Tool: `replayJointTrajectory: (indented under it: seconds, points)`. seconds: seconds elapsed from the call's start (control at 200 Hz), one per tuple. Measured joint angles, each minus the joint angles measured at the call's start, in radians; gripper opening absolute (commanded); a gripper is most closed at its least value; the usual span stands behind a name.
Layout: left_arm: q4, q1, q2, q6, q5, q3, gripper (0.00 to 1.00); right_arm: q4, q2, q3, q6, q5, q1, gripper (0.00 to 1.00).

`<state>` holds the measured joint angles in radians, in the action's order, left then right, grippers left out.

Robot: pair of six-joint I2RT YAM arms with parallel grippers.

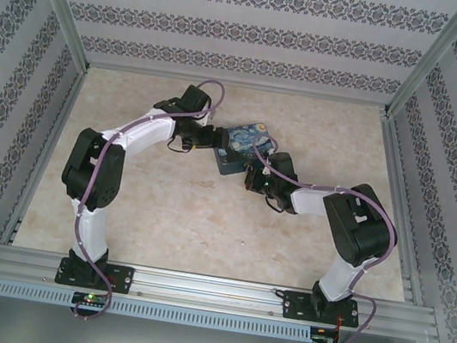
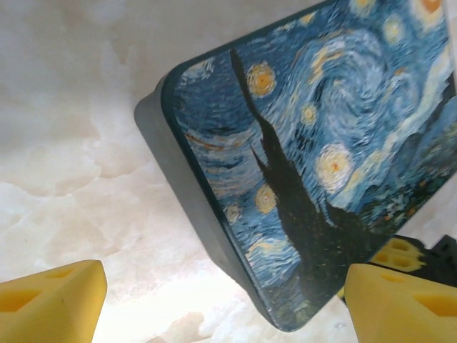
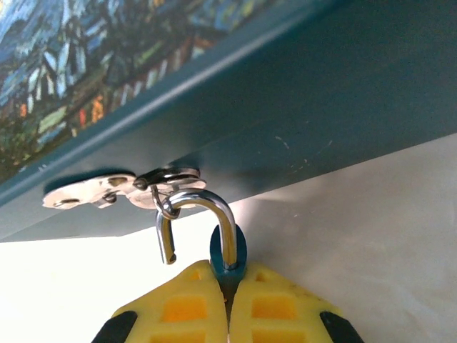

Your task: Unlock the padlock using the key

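padlock [image 3: 228, 251] pinched in right gripper [image 3: 228, 314], blue body mostly hidden, shackle [image 3: 214, 206] seemingly unlatched; we see left gripper [image 2: 225, 300] spread wide beside painted tin [image 2: 321, 143].

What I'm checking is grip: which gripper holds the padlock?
The right gripper, shut on the padlock; the left gripper stands open by the tin.

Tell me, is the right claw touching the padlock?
Touching. The right wrist view shows the right claw shut on the padlock, its yellow fingers pressed against the blue body from both sides.
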<state>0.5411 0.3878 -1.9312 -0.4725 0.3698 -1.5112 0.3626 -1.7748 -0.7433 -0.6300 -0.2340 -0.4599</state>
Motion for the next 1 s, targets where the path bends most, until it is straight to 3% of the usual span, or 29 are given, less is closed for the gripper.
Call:
replayJointTrajectory:
  seconds: [0.39, 0.999]
  points:
    - [0.006, 0.069, -0.012, 0.056, -0.177, 0.000, 0.86, 0.028, 0.000, 0.015, -0.077, 0.000, 0.000, 0.00]
    - [-0.053, 0.117, -0.037, 0.065, -0.249, 0.024, 0.85, 0.046, 0.000, 0.018, -0.287, -0.026, 0.028, 0.00]
